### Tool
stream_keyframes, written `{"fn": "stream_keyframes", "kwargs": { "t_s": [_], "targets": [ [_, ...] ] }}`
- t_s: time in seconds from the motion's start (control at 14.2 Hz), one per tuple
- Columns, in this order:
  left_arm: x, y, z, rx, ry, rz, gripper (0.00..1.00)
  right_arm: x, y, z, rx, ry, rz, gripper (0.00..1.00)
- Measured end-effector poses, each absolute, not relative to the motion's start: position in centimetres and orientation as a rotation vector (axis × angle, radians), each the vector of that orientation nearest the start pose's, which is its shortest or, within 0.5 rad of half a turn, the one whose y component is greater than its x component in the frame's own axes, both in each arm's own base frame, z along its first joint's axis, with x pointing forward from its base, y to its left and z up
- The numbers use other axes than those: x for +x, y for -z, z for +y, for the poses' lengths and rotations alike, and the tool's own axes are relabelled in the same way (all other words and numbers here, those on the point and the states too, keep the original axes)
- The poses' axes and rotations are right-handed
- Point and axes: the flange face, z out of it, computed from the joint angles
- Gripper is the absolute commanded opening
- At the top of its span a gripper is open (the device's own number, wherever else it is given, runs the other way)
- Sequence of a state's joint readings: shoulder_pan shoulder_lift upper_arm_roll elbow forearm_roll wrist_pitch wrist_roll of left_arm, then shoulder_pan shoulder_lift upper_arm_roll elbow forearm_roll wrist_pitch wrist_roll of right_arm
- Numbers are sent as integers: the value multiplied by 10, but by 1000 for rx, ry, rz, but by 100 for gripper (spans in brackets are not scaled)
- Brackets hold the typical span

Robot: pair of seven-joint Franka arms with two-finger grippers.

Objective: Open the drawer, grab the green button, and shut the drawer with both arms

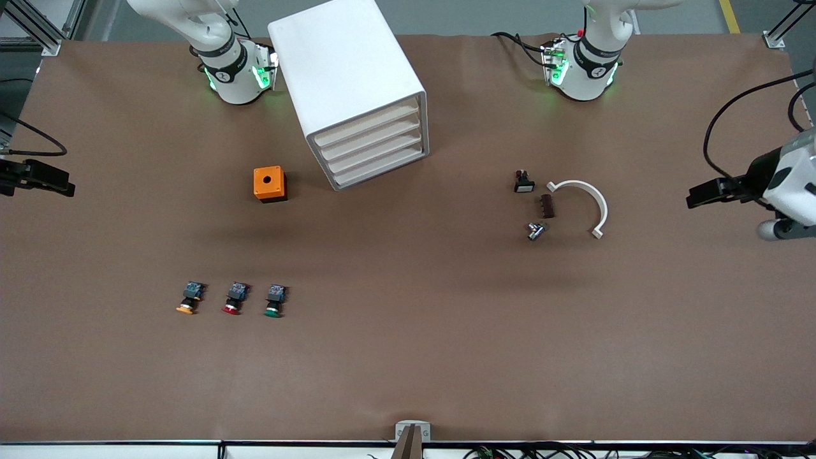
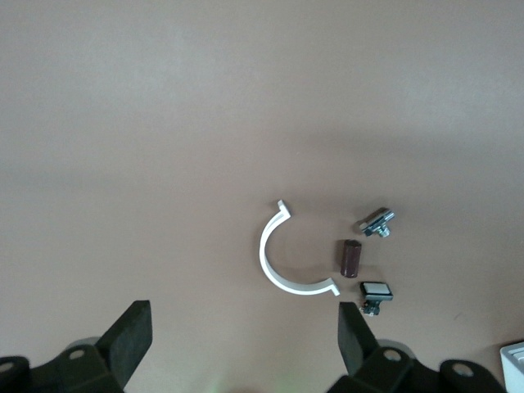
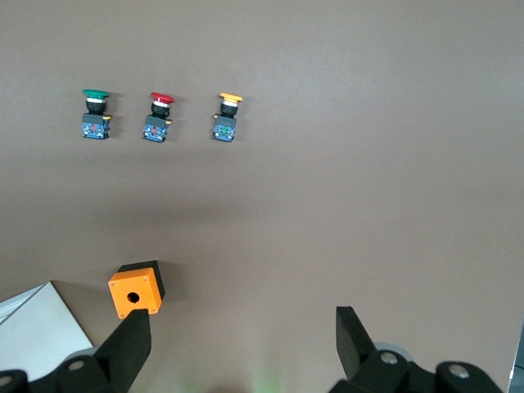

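The white cabinet (image 1: 347,70) stands between the two arm bases, with all four cream-fronted drawers shut. The drawer (image 1: 377,159) is third from the top. The green-capped button (image 1: 274,301) lies on the table nearer the front camera than the cabinet, at the end of a row of three. It also shows in the right wrist view (image 3: 96,113). My right gripper (image 1: 48,180) is open and empty, up over the right arm's end of the table (image 3: 243,327). My left gripper (image 1: 704,193) is open and empty over the left arm's end (image 2: 243,327).
A red-capped button (image 1: 234,298) and a yellow-orange-capped button (image 1: 190,298) lie beside the green one. An orange box with a hole (image 1: 270,183) sits beside the cabinet. A white curved clip (image 1: 583,204), a small switch (image 1: 524,182), a brown piece (image 1: 547,206) and a metal part (image 1: 537,231) lie toward the left arm's end.
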State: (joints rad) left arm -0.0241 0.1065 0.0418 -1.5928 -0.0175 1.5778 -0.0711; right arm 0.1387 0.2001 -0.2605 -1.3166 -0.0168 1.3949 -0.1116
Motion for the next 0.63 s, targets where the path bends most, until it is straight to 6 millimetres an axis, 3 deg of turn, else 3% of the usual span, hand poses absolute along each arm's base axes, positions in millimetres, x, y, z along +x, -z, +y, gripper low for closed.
{"fn": "stream_keyframes", "kwargs": {
  "t_s": [0.35,0.49,0.63],
  "targets": [
    [537,-513,7,-3159,-30,-141,100,593,-618,-58,-3192,-188,18,100],
    [535,-520,8,-3161,22,-144,100,593,-622,-57,-3194,-173,18,100],
    [541,-539,6,-3161,100,-137,100,592,-627,-57,-3194,-160,19,100]
  ]
}}
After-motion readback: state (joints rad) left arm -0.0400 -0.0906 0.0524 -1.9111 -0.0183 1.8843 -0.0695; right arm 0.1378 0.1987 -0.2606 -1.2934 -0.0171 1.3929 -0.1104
